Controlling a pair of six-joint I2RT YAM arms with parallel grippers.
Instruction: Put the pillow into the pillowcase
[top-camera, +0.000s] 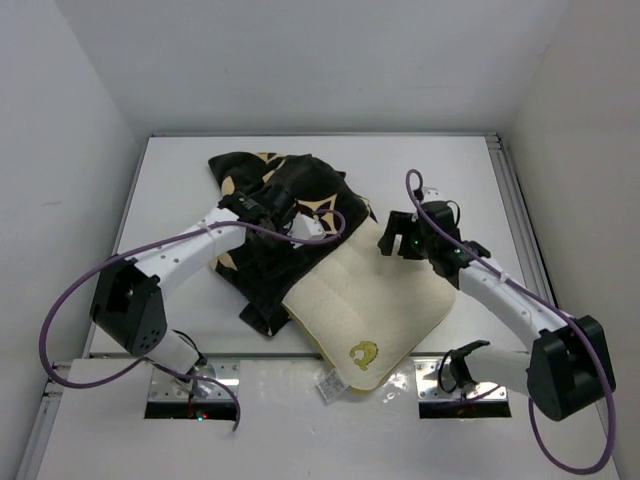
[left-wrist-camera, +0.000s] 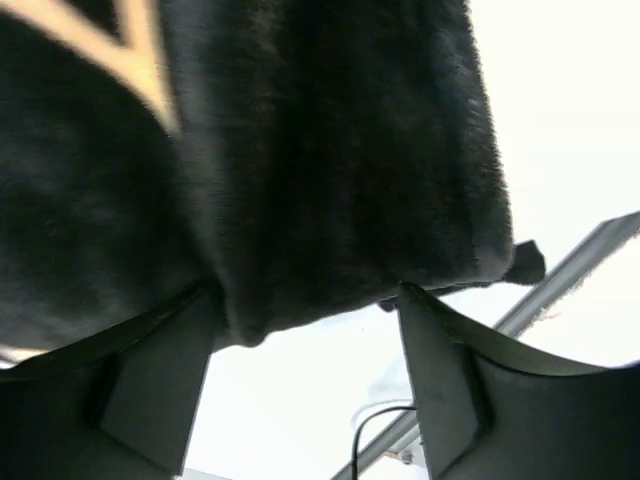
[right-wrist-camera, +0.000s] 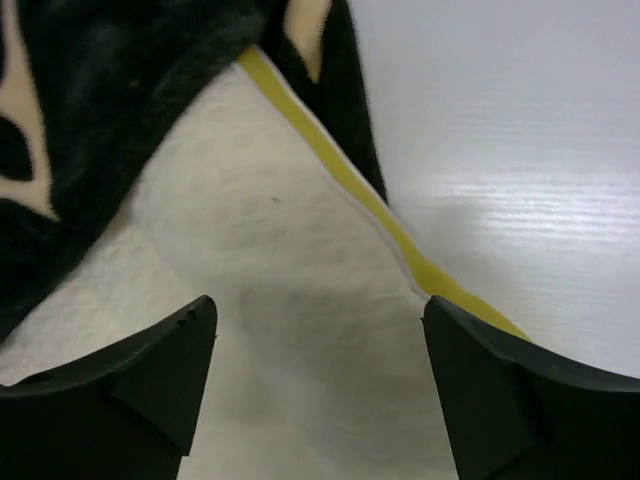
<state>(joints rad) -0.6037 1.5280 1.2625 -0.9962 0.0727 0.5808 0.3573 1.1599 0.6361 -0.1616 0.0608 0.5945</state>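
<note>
The cream-white pillow (top-camera: 375, 300) lies aslant at the table's middle, its round yellow-green logo (top-camera: 363, 352) near the front. Its far-left end sits inside the black, tan-patterned pillowcase (top-camera: 280, 225), which lies bunched up behind it. My left gripper (top-camera: 265, 207) hovers over the case. In the left wrist view this gripper (left-wrist-camera: 308, 300) is open, and the edge of the black plush pillowcase (left-wrist-camera: 300, 150) hangs at its fingertips without being clamped. My right gripper (top-camera: 398, 243) is open above the pillow's far right corner. In the right wrist view it (right-wrist-camera: 318, 305) straddles the cream pillow (right-wrist-camera: 280, 300) beside its yellow band (right-wrist-camera: 340, 170).
White walls enclose the white table (top-camera: 430, 170) on three sides. A metal rail (top-camera: 512, 200) runs along its right edge. A small white label (top-camera: 330, 384) sticks out from the pillow's near edge. Purple cables loop beside both arms.
</note>
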